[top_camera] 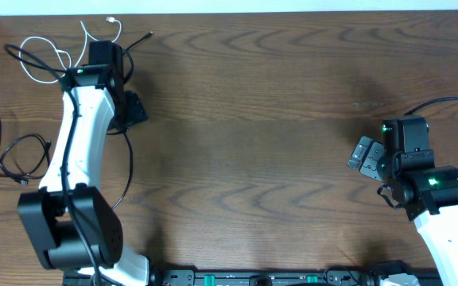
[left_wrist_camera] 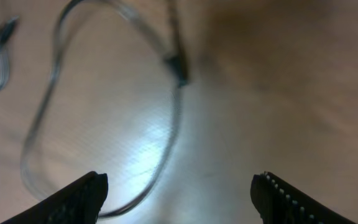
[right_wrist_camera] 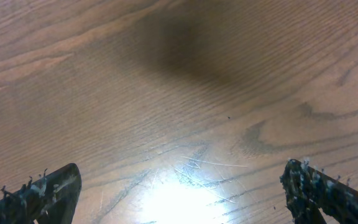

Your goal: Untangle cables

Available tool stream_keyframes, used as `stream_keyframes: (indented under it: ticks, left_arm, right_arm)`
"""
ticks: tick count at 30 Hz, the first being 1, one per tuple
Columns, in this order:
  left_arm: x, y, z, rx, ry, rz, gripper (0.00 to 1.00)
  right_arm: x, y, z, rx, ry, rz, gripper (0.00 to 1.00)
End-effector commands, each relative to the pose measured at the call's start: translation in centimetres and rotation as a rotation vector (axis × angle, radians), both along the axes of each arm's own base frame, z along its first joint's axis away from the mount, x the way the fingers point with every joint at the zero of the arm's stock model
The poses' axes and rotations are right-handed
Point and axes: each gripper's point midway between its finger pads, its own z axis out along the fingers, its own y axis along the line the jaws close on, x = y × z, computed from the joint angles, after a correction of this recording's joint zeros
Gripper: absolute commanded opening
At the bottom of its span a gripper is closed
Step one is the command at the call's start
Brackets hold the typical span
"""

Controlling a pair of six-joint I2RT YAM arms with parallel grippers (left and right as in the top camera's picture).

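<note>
The left claw (left_wrist_camera: 179,186) stands open with nothing between its fingers, low over the far left corner of the worktop (top_camera: 253,119). Under it lies a blurred cable loop (left_wrist_camera: 48,112) with a dark plug (left_wrist_camera: 179,65). From above, the white cable (top_camera: 44,57) is looped just left of that claw, one black cable (top_camera: 137,40) ends just to its right, and another black cable (top_camera: 13,151) lies nearer, well apart. The right claw (right_wrist_camera: 179,180) is wide open over bare wood at the right.

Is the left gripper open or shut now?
Open. The left gripper shows its fingers wide apart, holding nothing; a black cable lies loose below.
</note>
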Motion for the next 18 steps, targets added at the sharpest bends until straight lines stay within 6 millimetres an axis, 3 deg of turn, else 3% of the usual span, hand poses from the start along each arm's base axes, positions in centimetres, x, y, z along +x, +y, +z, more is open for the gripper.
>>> stream_keyframes:
  ticks: [1,8,18]
  left_arm:
    - [2.0,-2.7,0.2,-0.162,-0.078,-0.038,0.78]
    - [4.9,-2.1,-3.0,-0.156,-0.136,0.040,0.78]
    - [6.4,3.2,-6.2,-0.050,-0.193,0.388,0.78]
  right_arm:
    - [0.0,-0.3,0.2,-0.001,-0.010,-0.020,0.99]
    - [0.0,-0.3,0.2,-0.001,-0.010,-0.020,0.99]
    - [0.0,-0.3,0.2,-0.001,-0.010,-0.020,0.99]
